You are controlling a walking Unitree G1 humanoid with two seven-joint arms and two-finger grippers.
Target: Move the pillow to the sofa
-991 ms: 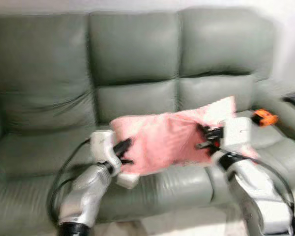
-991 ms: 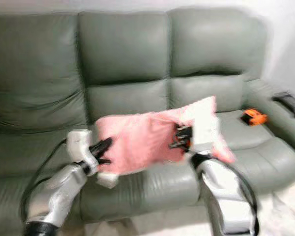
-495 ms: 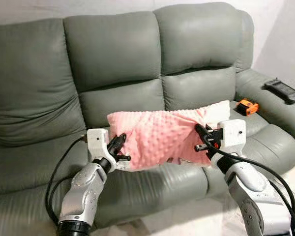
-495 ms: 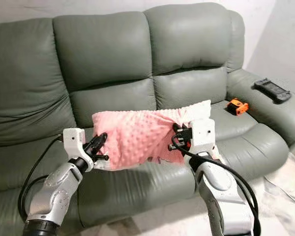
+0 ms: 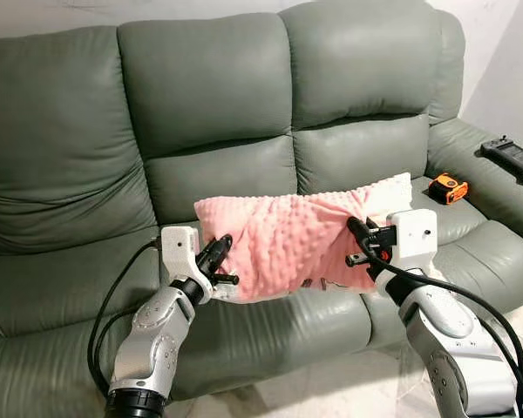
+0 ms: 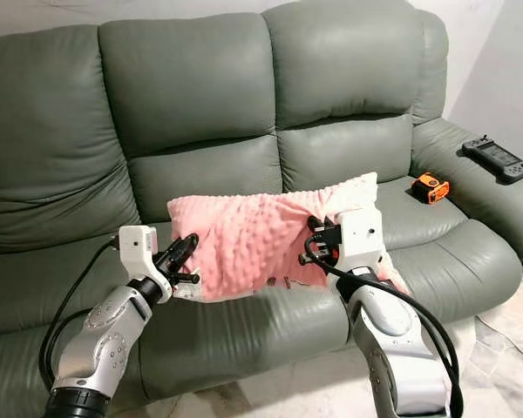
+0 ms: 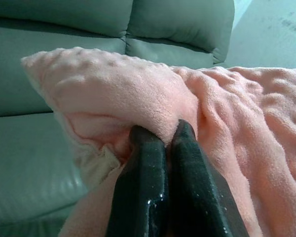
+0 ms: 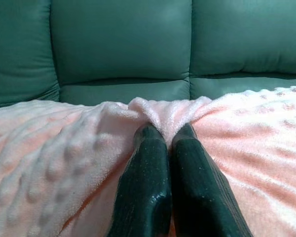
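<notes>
Nearest the camera, the two silver arms reach forward, and the left gripper [image 5: 218, 259] has its black fingers [image 7: 143, 163] pinched tight together on a thin fold at one end of the pink pillow [image 5: 292, 241]. The right gripper [image 5: 363, 242] does the same at the other end, fingers [image 8: 150, 158] pressed nearly shut with only a ridge of dotted fleece between them. So the pillow hangs stretched between the two grips, just above the front edge of the sofa [image 5: 209, 104] seat and over the middle cushion, with its lower edge close to the leather and contact impossible to judge.

Here is the risk: both holds are on fabric alone, not on the stuffing. If either arm pulls outward, the plush could slide free and that end would drop toward the floor in front of the seat instead of onto it. Uneven release could also let the pillow swing and tumble off the rounded front edge. It needs carrying further in before letting go.

Further back on the right cushion lies an orange tape measure [image 5: 448, 186], near the pillow's far corner, and a careless sweep could knock it. A black controller [image 5: 514, 159] rests on the armrest, well apart.
</notes>
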